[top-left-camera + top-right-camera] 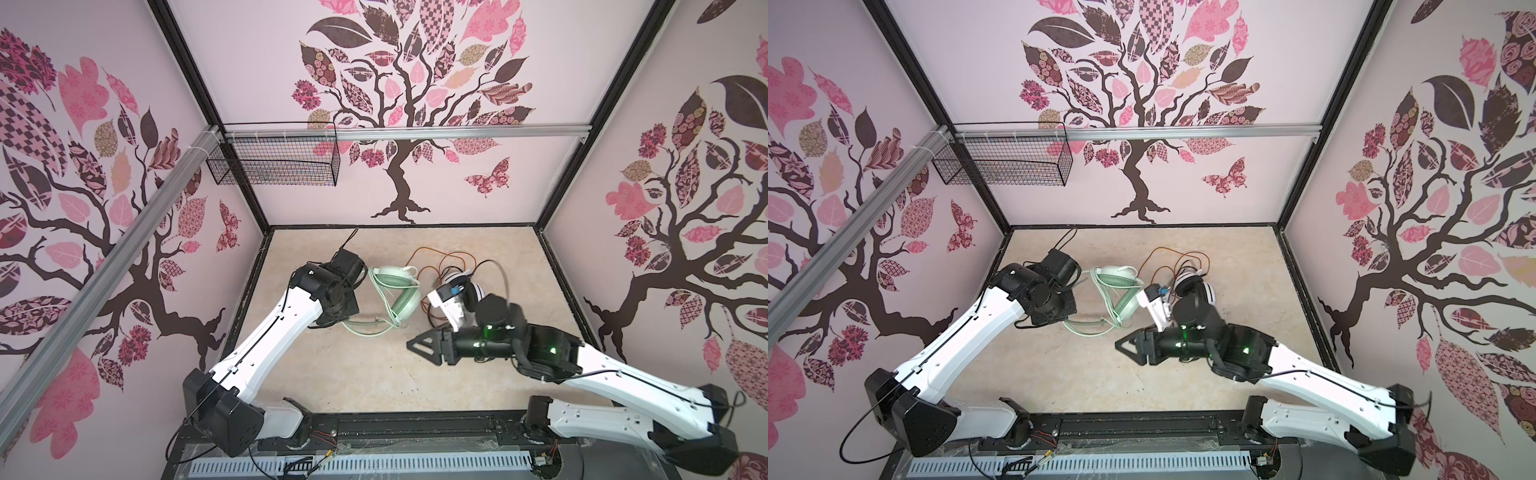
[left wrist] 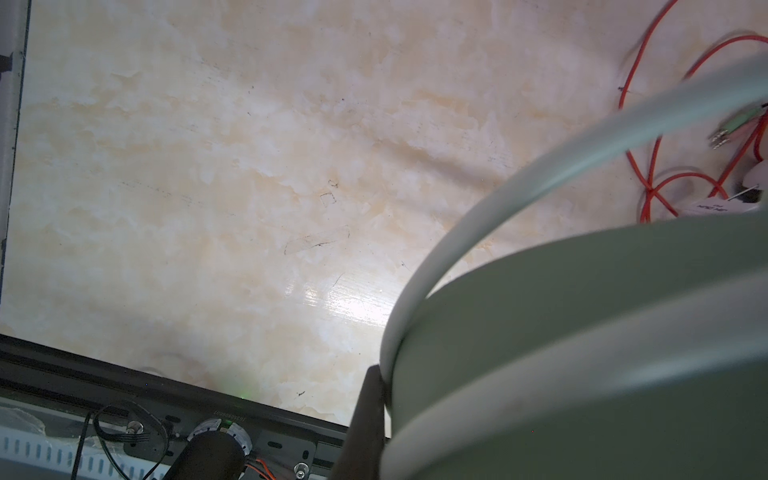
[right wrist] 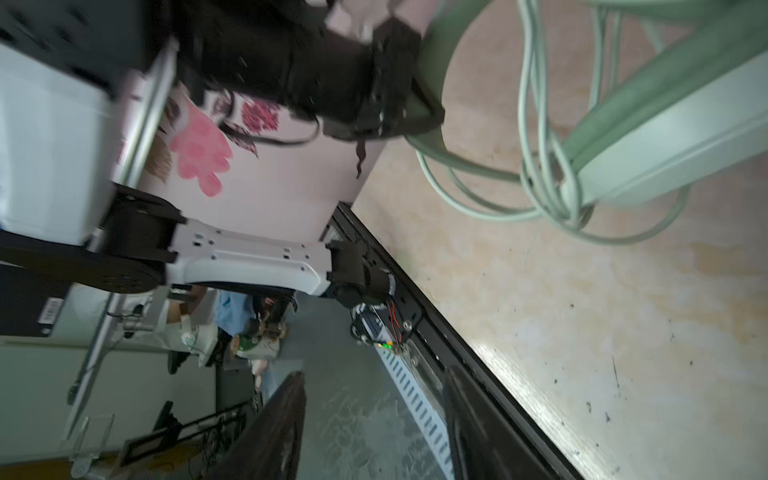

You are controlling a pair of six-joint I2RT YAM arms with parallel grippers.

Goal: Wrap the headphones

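Clamping down on the flat green headband of the mint-green headphones (image 1: 401, 305), the left gripper (image 3: 419, 95) is fully closed, its dark jaws pinching the band from both sides (the left wrist view is almost filled by that band, with one finger (image 2: 365, 415) pressing against its edge). The pair is sitting at the middle of the marble-patterned tabletop (image 1: 353, 374), just beside the left wrist. Whether it is resting on the surface or lifting clear of it cannot be told.

Its pale cord (image 3: 540, 166) is trailing in several loose loops beside the nearest earcup and spilling onto the table.

Over bare tabletop, the right gripper (image 1: 422, 345) is hanging near the front of the mint-green pair and pointing toward the left arm. Its fingers (image 3: 278, 428) are standing apart, holding and touching nothing.

Behind the right wrist, the white headphones (image 1: 1204, 291) with black pads are lying partly hidden. Their orange-red cord (image 2: 685, 175) is sprawling in open loops toward the back wall, unwrapped, and reaching close to the mint-green pair.
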